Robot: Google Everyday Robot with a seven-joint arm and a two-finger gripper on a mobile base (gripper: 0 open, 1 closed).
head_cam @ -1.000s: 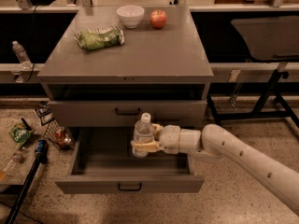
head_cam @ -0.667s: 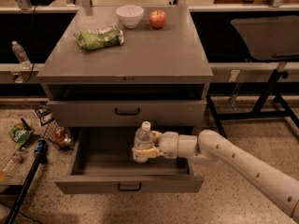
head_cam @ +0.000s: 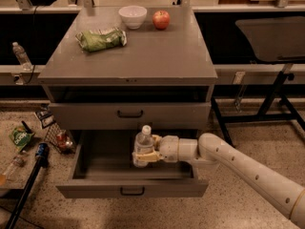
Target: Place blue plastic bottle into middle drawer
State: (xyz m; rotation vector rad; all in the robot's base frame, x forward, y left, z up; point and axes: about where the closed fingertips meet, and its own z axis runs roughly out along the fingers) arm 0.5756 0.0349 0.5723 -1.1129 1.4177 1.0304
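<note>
The blue plastic bottle (head_cam: 142,146) is clear with a white cap and stands upright inside the open middle drawer (head_cam: 95,187), near its centre. My gripper (head_cam: 144,155) reaches in from the right on a white arm and is shut on the bottle's lower half. The bottle's base is at or just above the drawer floor; I cannot tell if it touches. The drawer is pulled fully out, with its black handle at the front. The upper handled drawer (head_cam: 129,114) above it is closed.
On the cabinet top lie a green chip bag (head_cam: 101,38), a white bowl (head_cam: 132,16) and a red apple (head_cam: 161,19). A small clear bottle (head_cam: 21,54) stands on the left ledge. Litter and a blue-handled tool (head_cam: 40,155) lie on the floor at left. A black frame stands at right.
The gripper has lowered the bottle slightly deeper into the open drawer, and the arm has dropped with it. Nothing else moved.
</note>
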